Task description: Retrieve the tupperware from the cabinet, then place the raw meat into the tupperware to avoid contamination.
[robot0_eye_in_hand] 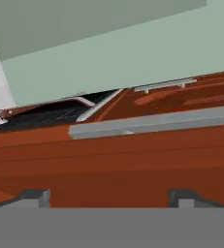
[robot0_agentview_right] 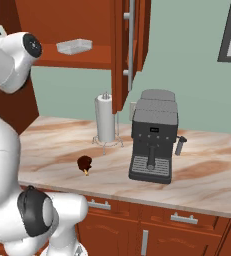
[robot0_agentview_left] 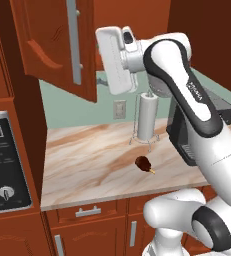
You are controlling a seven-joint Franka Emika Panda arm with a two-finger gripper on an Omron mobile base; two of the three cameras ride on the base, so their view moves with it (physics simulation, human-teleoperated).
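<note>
The cabinet (robot0_agentview_right: 87,20) stands open, and the white tupperware (robot0_agentview_right: 74,46) lies on its bottom shelf. Its open left door (robot0_agentview_left: 47,40) with a long silver handle (robot0_agentview_left: 75,40) hangs right beside my white hand (robot0_agentview_left: 114,57), which is raised to shelf height. In the hand view my gripper (robot0_eye_in_hand: 112,198) is open, its fingertips (robot0_eye_in_hand: 33,197) wide apart with nothing between them, close against a reddish-brown door panel and a silver bar handle (robot0_eye_in_hand: 152,123). The raw meat (robot0_agentview_left: 143,163) (robot0_agentview_right: 84,163) lies on the marble counter (robot0_agentview_left: 87,160), well below the hand.
A white paper-towel roll (robot0_agentview_left: 147,119) (robot0_agentview_right: 105,120) stands on a wire holder behind the meat. A dark coffee machine (robot0_agentview_right: 154,137) sits to its right. The right cabinet door (robot0_agentview_right: 132,45) juts out above the roll. An oven panel (robot0_agentview_left: 2,160) is at the left.
</note>
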